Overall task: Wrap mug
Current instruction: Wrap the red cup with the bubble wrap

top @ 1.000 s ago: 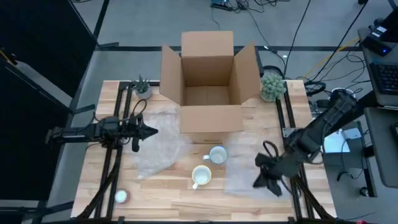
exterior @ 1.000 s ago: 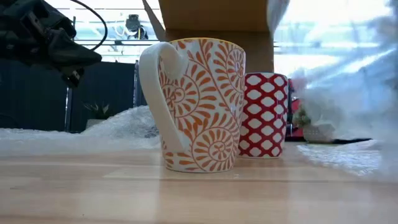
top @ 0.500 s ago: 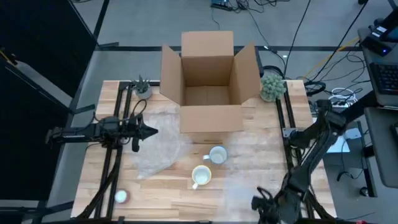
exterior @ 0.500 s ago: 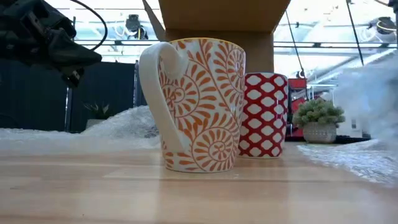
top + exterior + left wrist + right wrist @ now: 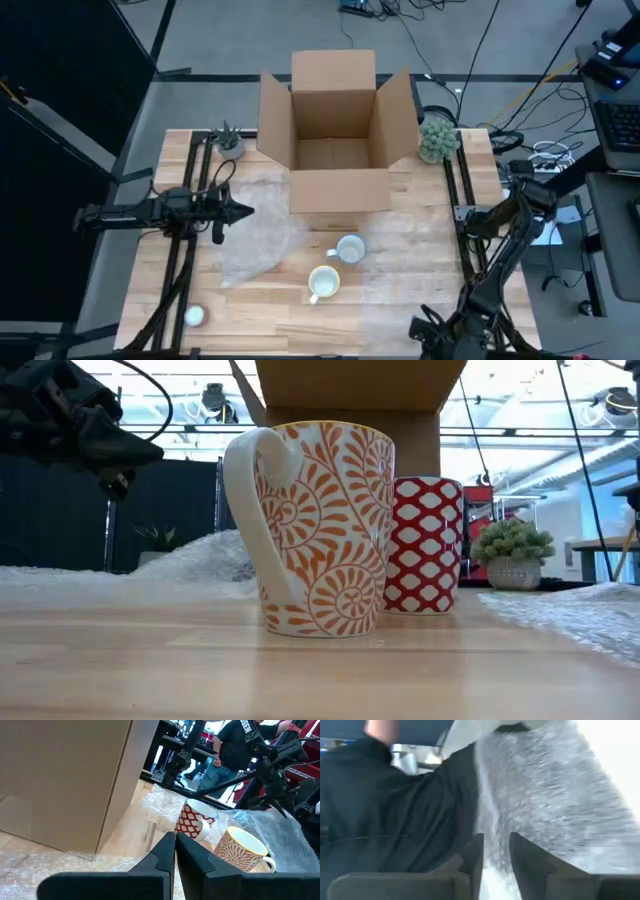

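Two mugs stand on their bases mid-table: an orange-patterned mug [image 5: 323,283] [image 5: 320,525] and, behind it, a red-and-white mug [image 5: 350,248] [image 5: 425,545]. A clear bubble wrap sheet [image 5: 395,285] [image 5: 570,615] lies to their right. My right gripper [image 5: 428,332] [image 5: 496,857] is at the table's near edge, open. A second bubble wrap sheet [image 5: 250,240] lies left of the mugs. My left gripper [image 5: 243,211] [image 5: 175,847] hovers shut over its left part, holding nothing. Whether my right gripper has any bubble wrap between its two fingers, one layer or several, I cannot tell. The right bubble wrap sheet runs toward the mugs, and its far part [image 5: 390,275] lies on the table.
An open cardboard box [image 5: 335,130] stands at the far middle of the table. Small potted plants sit at the far left [image 5: 228,140] and far right [image 5: 437,138]. A small white object [image 5: 195,316] lies near the front left. A person [image 5: 235,745] stands beyond the table.
My right gripper has moved from beside the mugs toward the table's near edge. The right bubble wrap sheet's raised part, seen billowing at the right of the low view, has come down and now lies low on the table.
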Controlling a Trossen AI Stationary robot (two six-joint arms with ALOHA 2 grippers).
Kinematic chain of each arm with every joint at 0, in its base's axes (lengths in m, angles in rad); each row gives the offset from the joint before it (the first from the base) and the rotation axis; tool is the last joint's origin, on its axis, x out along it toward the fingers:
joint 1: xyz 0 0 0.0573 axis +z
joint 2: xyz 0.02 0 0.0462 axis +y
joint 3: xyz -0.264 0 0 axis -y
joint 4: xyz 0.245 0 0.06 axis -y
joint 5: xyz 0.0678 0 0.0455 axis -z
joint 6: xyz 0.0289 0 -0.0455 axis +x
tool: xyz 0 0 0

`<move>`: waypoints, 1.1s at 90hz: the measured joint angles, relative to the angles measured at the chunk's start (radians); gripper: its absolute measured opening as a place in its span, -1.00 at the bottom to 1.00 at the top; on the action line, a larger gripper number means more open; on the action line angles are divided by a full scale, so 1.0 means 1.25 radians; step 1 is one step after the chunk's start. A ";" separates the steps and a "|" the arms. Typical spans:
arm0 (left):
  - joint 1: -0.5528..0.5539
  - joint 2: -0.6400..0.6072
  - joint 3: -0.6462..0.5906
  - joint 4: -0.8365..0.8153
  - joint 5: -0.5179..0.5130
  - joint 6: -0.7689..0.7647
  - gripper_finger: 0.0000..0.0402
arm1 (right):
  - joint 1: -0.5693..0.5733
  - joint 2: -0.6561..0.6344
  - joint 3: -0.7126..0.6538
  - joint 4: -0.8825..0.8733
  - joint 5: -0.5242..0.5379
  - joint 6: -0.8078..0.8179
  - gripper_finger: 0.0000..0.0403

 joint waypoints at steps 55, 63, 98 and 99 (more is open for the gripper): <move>0.000 0.000 0.000 0.000 0.000 -0.001 -0.98 | -0.214 -0.057 -0.072 -0.692 0.131 -0.022 -0.21; 0.000 0.000 0.000 0.005 -0.001 -0.001 -0.98 | -0.247 -0.057 -0.133 -0.623 0.106 -0.019 -0.21; 0.000 0.000 0.000 0.006 -0.010 0.000 -0.98 | -0.388 -0.070 -0.275 -0.535 0.072 0.000 -0.21; 0.000 0.000 0.000 0.006 -0.010 0.000 -0.98 | -0.393 -0.071 -0.275 -0.540 0.072 -0.001 -0.21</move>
